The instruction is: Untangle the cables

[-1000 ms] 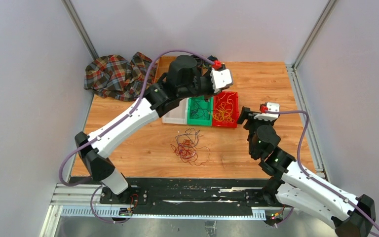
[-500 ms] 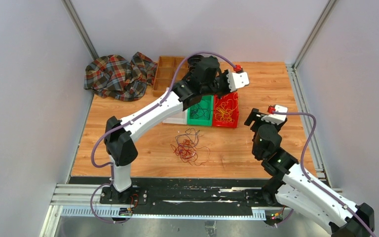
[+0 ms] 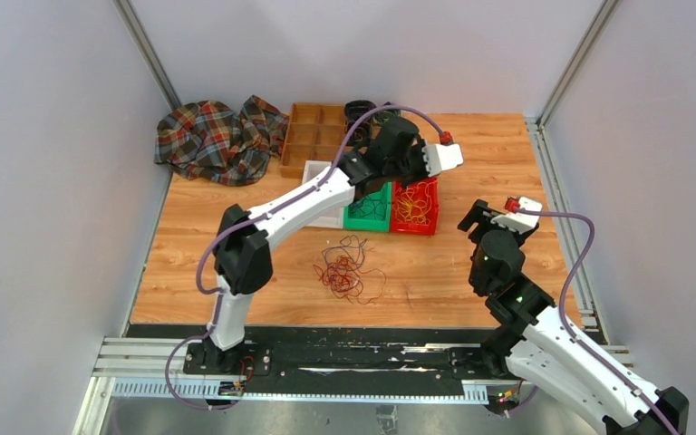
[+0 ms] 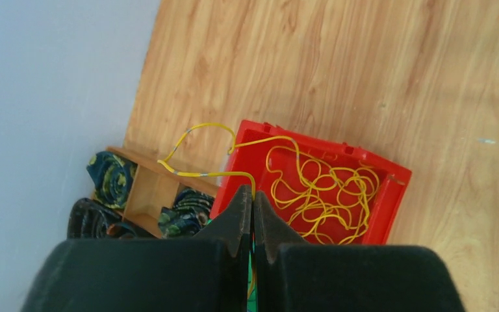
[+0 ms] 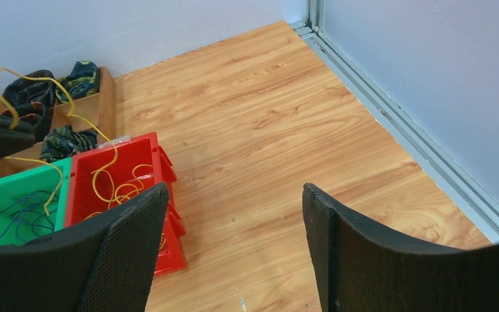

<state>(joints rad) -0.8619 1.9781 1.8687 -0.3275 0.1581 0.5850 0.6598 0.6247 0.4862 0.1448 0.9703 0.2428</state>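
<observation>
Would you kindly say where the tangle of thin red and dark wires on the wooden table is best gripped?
Probably the dark loop sticking out at the tangle's far edge, from straight above: the wires lie flat, and that loop stands clear of the dense middle.

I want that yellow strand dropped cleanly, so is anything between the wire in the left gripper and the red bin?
Nothing visible. The left gripper, shut on the yellow cable, hangs at the edge of the open red bin, and the strand's other end trails inside.
</observation>
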